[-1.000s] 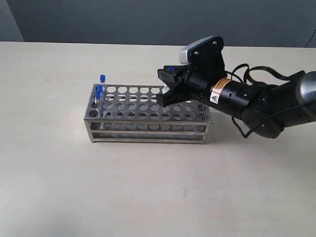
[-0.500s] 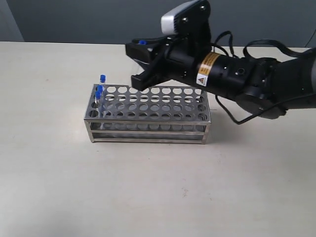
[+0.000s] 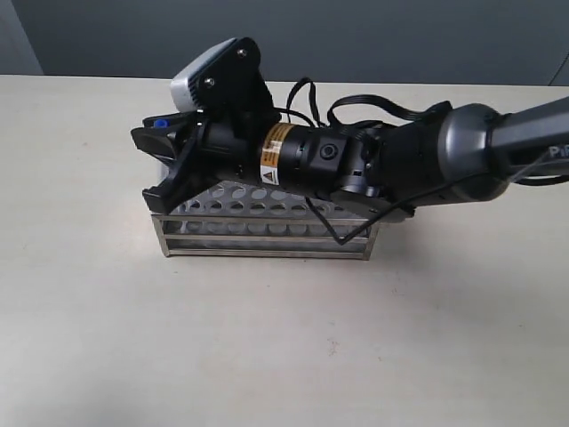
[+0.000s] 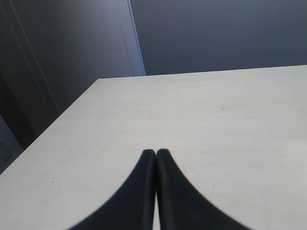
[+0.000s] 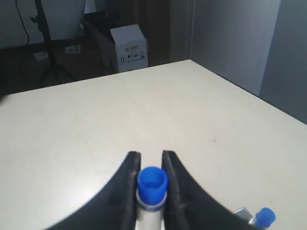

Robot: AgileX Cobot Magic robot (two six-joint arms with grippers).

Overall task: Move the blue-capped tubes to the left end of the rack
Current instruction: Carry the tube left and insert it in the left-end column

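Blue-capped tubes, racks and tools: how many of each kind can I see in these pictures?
Blue-capped tubes: 2, one held, one not held
Rack: 1
Tools: 2, left tool and right tool
Total: 5

A pale beige tabletop [image 3: 89, 338] fills the foreground under even light. A dark grey-blue wall [image 3: 373, 36] stands behind it. The right wrist view shows a white cardboard box [image 5: 128, 42] and a black tripod stand [image 5: 45, 43] beyond the table edge, beside a grey panel [image 5: 230, 38].
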